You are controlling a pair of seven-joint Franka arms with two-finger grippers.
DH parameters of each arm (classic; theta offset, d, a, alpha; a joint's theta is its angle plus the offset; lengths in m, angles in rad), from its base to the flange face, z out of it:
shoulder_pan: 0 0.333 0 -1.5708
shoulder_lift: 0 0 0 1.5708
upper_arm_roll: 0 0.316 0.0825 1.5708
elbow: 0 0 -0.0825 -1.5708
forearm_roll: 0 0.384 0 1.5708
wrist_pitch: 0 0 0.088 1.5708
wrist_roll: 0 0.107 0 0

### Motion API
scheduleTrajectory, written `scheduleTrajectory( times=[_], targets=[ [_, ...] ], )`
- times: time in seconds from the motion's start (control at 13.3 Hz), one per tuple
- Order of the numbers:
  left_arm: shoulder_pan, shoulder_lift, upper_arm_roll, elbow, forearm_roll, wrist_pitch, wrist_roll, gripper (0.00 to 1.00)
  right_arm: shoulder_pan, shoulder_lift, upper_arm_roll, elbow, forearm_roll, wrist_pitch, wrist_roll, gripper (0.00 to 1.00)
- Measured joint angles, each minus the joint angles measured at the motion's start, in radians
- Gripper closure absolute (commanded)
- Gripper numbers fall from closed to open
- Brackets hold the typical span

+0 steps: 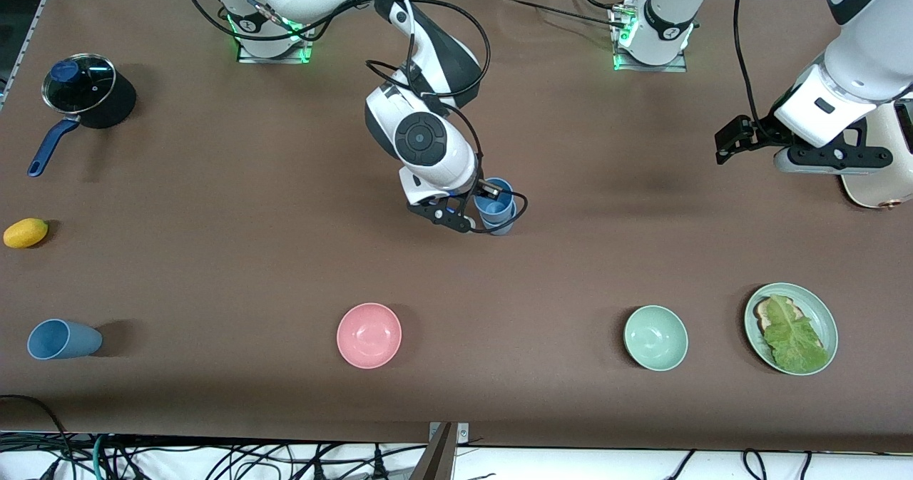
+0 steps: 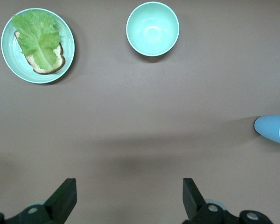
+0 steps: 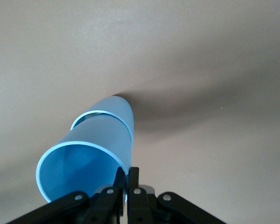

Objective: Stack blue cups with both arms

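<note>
My right gripper (image 1: pixel 486 193) is shut on the rim of a blue cup (image 1: pixel 494 200) at the table's middle. In the right wrist view its fingers (image 3: pixel 127 179) pinch the cup wall. That blue cup (image 3: pixel 84 168) sits partway inside a second blue cup (image 3: pixel 115 109), which stands on the table (image 1: pixel 504 227). A third, greyer blue cup (image 1: pixel 63 339) lies on its side near the front camera, at the right arm's end. My left gripper (image 1: pixel 735 141) hangs open and empty (image 2: pixel 128 186) over bare table toward the left arm's end. The stacked cups show at the edge of its view (image 2: pixel 273 129).
A pink bowl (image 1: pixel 369 335), a pale green bowl (image 1: pixel 655 337) and a green plate (image 1: pixel 827 316) with bread and lettuce lie nearer the front camera. A lidded pot (image 1: pixel 82 88) and a lemon (image 1: pixel 26 232) are at the right arm's end. A cream appliance (image 1: pixel 881 173) stands by the left arm.
</note>
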Motion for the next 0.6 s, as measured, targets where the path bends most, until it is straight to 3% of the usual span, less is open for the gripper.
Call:
scheduleTrajectory(
  times=[0.15, 0.22, 0.38, 0.53, 0.6],
  targets=[
    [0.009, 0.011, 0.001, 0.006, 0.000, -0.007, 0.000, 0.00, 0.000, 0.005, 0.000, 0.000, 0.000, 0.018, 0.000, 1.00],
    [0.013, 0.014, 0.001, 0.008, 0.000, -0.019, 0.000, 0.00, 0.001, 0.009, 0.000, 0.000, 0.000, 0.027, 0.000, 0.94],
    [0.013, 0.016, 0.000, 0.009, 0.000, -0.033, 0.000, 0.00, 0.003, 0.014, 0.000, 0.000, 0.000, 0.031, 0.000, 0.55],
    [0.013, 0.016, -0.002, 0.011, 0.000, -0.037, 0.000, 0.00, 0.006, 0.017, 0.000, 0.000, 0.000, 0.031, 0.001, 0.01],
    [0.013, 0.016, -0.002, 0.012, 0.000, -0.038, 0.000, 0.00, 0.007, 0.017, 0.001, 0.000, 0.000, 0.031, 0.001, 0.00]
  ],
)
